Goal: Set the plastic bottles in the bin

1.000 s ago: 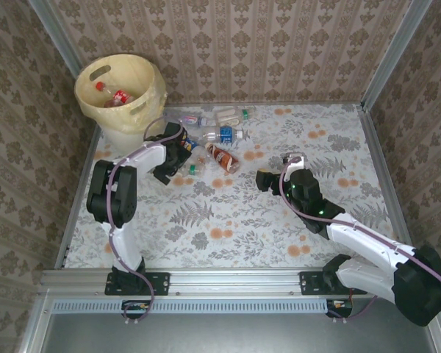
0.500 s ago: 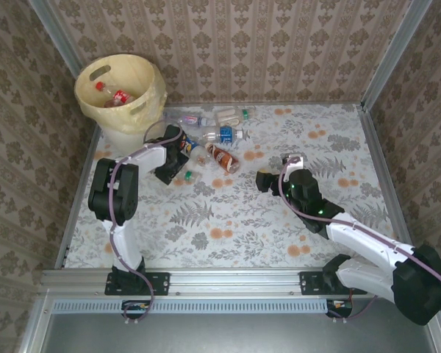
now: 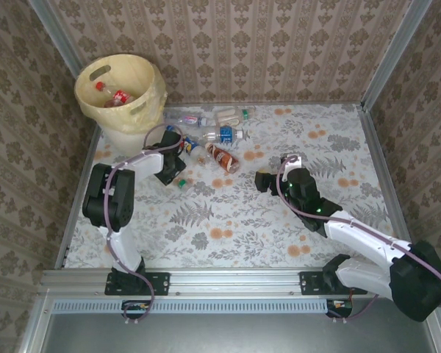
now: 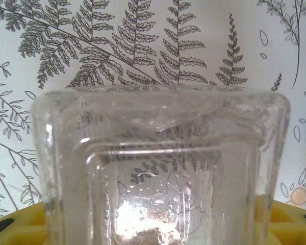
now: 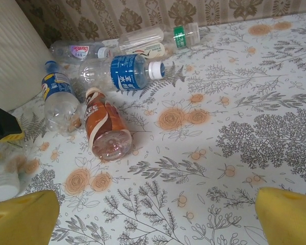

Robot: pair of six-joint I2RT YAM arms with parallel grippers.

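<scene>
- The left claw (image 3: 173, 175) is clamped on a clear bottle (image 4: 158, 163). In the left wrist view the bottle's squarish, ribbed body fills the space between the yellow pads (image 4: 290, 219), which show at the bottom corners.
- From above, this bottle has a green cap (image 3: 181, 183) pointing toward the near side. It lies low over the fern-printed surface (image 3: 228, 213); I cannot tell whether it touches the surface.
- The left arm (image 3: 104, 195) rises from its base at the near edge, folds at the elbow, and its forearm reaches far and rightward. The claw sits just at the near left edge of the bottle cluster, near the bin.
- The right claw (image 3: 262, 181) is spread wide and holds nothing. Its yellow fingertips (image 5: 23, 217) sit at opposite bottom corners of the right wrist view, with bare surface between them.
- The right arm (image 3: 353, 232) stretches low from its base toward the far left, its claw facing the cluster but well apart from it.
- Loose bottles lie near the far edge: a brown-labelled bottle (image 5: 104, 127) nearest the right claw, a blue-labelled bottle (image 5: 125, 71) with a white cap beyond it, and others behind.
- The bin (image 3: 151, 77) stands at the far left corner, with a red-labelled bottle (image 3: 119, 97) inside.
</scene>
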